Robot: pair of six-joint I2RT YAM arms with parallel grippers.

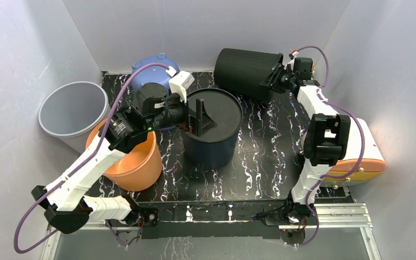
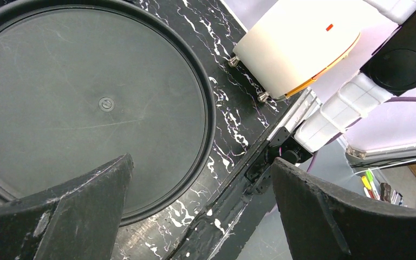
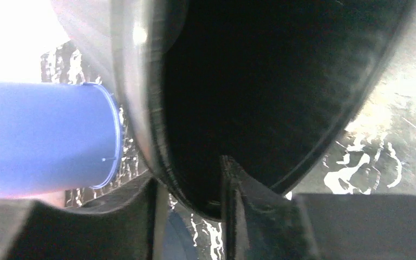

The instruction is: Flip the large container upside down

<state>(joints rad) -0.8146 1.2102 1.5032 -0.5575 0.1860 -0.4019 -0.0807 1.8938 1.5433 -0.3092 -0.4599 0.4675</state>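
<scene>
Black bin lies tipped on its side at the back right of the desk. Right fingers pinch its rim, one inside and one outside. Left fingers are spread wide over the dark bucket. Grip hard and roll your wrist slowly so the mouth lands flat.

The left arm stretched from its base up and inward toward the middle. The left gripper hung at its end with jaws spread wide, holding nothing. The right arm rose from its base, folded at the elbow and reached toward the back. There the right gripper had its fingers pinched on either side of the rim of the black container.
</scene>
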